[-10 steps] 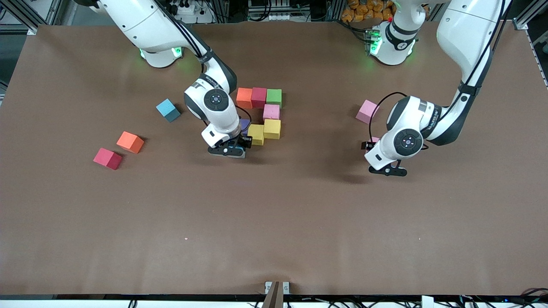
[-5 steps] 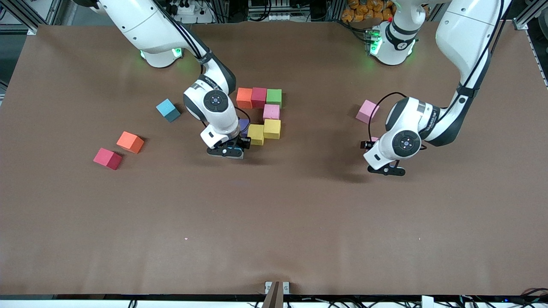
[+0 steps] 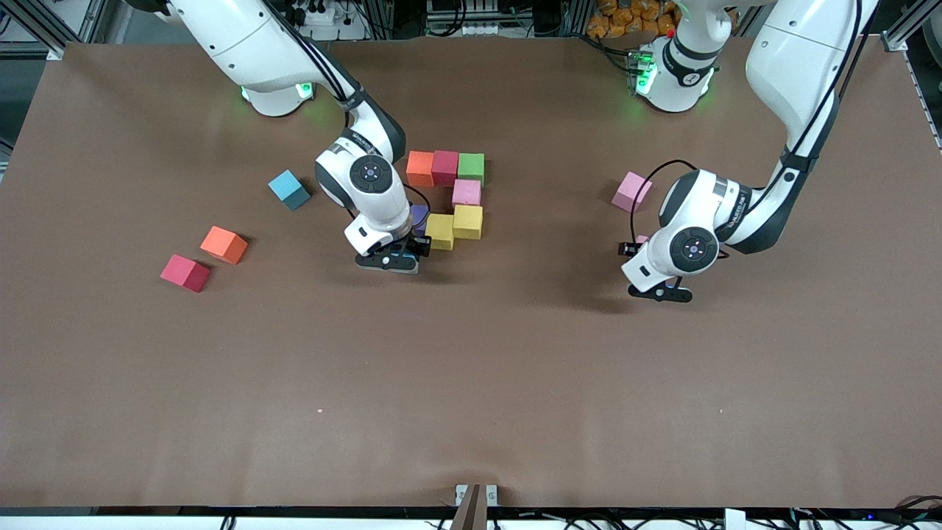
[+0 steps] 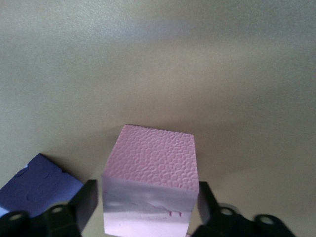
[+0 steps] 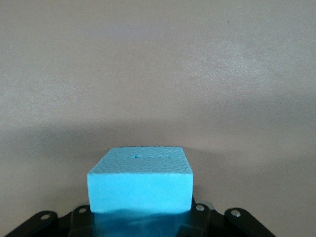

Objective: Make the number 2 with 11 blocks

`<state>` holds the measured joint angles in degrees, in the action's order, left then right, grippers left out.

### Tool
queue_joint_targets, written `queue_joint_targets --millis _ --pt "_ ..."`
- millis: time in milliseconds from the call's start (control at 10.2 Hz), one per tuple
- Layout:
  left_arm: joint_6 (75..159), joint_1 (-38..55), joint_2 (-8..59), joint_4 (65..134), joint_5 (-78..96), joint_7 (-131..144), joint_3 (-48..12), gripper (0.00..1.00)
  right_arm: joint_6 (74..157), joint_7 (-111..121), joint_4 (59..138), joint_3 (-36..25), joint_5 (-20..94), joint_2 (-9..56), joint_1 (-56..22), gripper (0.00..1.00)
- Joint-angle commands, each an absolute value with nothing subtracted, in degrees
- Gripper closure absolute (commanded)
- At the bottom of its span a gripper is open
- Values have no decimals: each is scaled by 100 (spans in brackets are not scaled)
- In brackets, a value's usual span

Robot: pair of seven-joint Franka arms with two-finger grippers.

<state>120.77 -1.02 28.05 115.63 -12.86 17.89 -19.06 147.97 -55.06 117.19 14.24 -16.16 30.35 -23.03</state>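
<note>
Partial number 2 [image 3: 449, 195] mid-table: orange, red, green row, pink block [image 3: 466, 192], two yellow, purple block [image 3: 419, 216]. At its 6 o'clock, right gripper [image 3: 394, 259] clamps a light blue block [image 5: 140, 180]. Well off at 3 o'clock, left gripper [image 3: 660, 291] straddles another pink cube [image 4: 153, 168]; it is not clamped yet. Loose teal block [image 3: 288, 189] at 9 o'clock.

No text, label, brand or number can be read on anything here.
</note>
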Motion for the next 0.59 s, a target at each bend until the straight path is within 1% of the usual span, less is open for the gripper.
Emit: queue_joint_targets --millis 0,98,488 --pt "12094 -88 2839 11488 -1398 1854 -1925 83 14757 -5616 11628 1353 -1705 3041 -2399 56" --pt "12094 -123 2830 11453 -1389 1881 -1925 83 14705 -5616 11628 1354 -1714 3024 -2399 56" --pt "12015 -79 2839 10838 -1231 2618 -1934 83 14572 -5625 11628 1362 -1696 2979 -2399 56"
